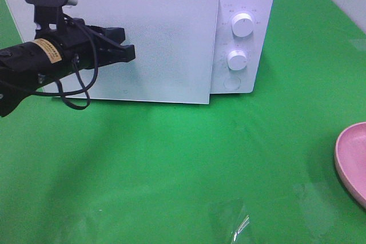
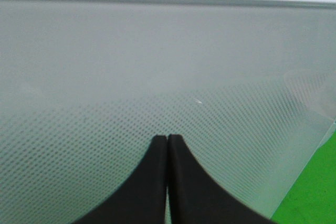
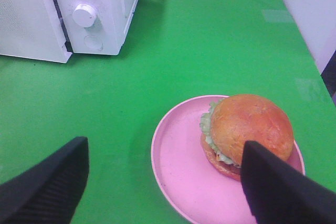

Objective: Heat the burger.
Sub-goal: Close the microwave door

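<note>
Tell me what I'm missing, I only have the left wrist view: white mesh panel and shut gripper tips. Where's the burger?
Observer: The burger sits on a pink plate on the green table, seen from the right wrist.
Operator: Right gripper on it?
Observer: No. The right gripper is open above the plate, holding nothing.
Operator: Microwave door?
Observer: Slightly ajar. The high view shows the microwave door standing proud of the body at its knob-side edge, with the left gripper in front of it.
</note>
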{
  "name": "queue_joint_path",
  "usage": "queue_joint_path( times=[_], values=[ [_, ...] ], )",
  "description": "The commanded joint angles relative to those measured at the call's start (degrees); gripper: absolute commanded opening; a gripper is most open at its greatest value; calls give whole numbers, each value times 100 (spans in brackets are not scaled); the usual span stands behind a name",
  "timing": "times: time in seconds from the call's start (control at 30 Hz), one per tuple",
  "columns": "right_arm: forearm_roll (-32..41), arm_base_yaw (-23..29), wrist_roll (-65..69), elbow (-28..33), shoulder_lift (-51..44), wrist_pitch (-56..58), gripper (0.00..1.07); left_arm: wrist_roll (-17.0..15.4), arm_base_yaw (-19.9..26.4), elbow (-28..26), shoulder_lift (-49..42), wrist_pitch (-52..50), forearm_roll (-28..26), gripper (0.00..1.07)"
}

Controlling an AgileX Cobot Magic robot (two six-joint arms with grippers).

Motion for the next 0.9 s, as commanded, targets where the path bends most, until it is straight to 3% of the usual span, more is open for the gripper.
queue_joint_path(
  times=[0.03,0.33,0.9],
  values=[
    [6,-29,-17,11,-149,-57,76,40,-166,-407,155,172,-172,0],
    [0,-29,-6,11,-149,-57,76,292,-458,-1197,550,653,-453,0],
    [0,-29,-6,11,-149,-57,76,292,-642,-2263,1134,1123,-665,0]
  ],
)
